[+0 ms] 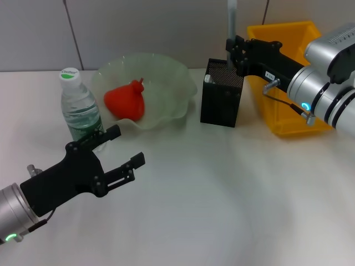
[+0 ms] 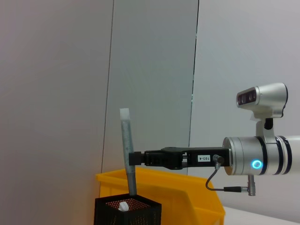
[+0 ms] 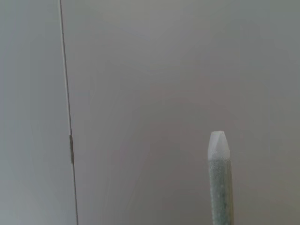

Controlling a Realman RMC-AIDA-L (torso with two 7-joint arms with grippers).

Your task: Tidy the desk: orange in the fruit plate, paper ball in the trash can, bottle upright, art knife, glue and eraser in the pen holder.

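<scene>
1. Head view, nearest: left gripper (image 1: 126, 145) hovers low over the bare white table (image 1: 222, 210), fingers spread wide, nothing btwn them.
2. Just behind it the bottle (image 1: 79, 106) stands upright at the table's left side, white cap w/ green mark on top, close to the gripper's upper finger; touching or not, can't tell.
3. Next to the bottle, further back: fruit plate (image 1: 166, 83), pale green w/ wavy rim. The orange (image 1: 126, 100) lies inside it, stem nub pointing up.
4. Right of the plate, apart from it: pen holder (image 1: 222, 100), black mesh box, upright. A small white item shows inside at its left rim; can't tell what it is.
5. Right gripper (image 1: 230, 55) reaches in from the right above the holder, clamped on a long grey stick (image 1: 231, 16) w/ a white tip, prob. the glue or the knife, can't tell which. Stick is held vertical; left wrist view shows its lower end (image 2: 131, 185) dipping into the holder's mouth (image 2: 127, 204).
6. Right wrist view: only the stick's upper end (image 3: 219, 178) against the grey wall.
7. Farthest: trash can (image 1: 288, 122), yellow, right of the holder and under the right arm.
</scene>
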